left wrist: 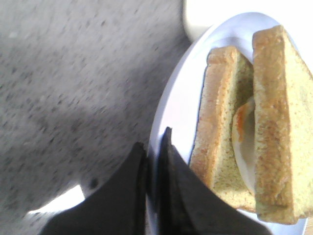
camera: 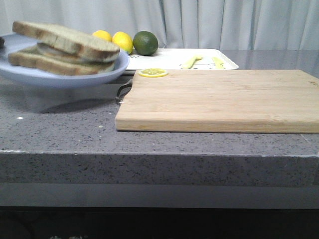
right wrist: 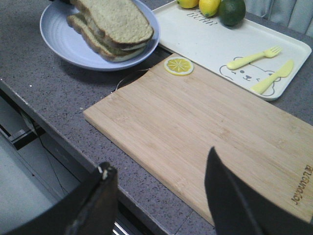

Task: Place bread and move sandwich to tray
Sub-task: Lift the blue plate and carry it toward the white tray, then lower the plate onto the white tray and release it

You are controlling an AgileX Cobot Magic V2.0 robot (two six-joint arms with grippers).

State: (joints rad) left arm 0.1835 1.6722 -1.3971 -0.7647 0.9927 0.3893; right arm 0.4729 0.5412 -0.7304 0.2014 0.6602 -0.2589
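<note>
The sandwich (camera: 65, 49) lies on a pale blue plate (camera: 60, 77), which hangs above the counter at the far left and casts a shadow beneath. The bread (camera: 75, 40) is its top slice, over a white egg (left wrist: 243, 134) and a lower slice. My left gripper (left wrist: 154, 139) is shut on the plate's rim (left wrist: 173, 107), beside the sandwich (left wrist: 264, 127). The white tray (camera: 169, 59) sits behind the plate. My right gripper (right wrist: 159, 159) hangs open and empty over the counter's front edge, by the cutting board (right wrist: 205, 127).
The wooden cutting board (camera: 219, 99) fills the middle and right of the counter, with a lemon slice (camera: 153, 72) at its back left corner. The tray holds two lemons (camera: 122, 41), an avocado (camera: 145, 43), a yellow fork (right wrist: 252, 58) and knife (right wrist: 274, 77).
</note>
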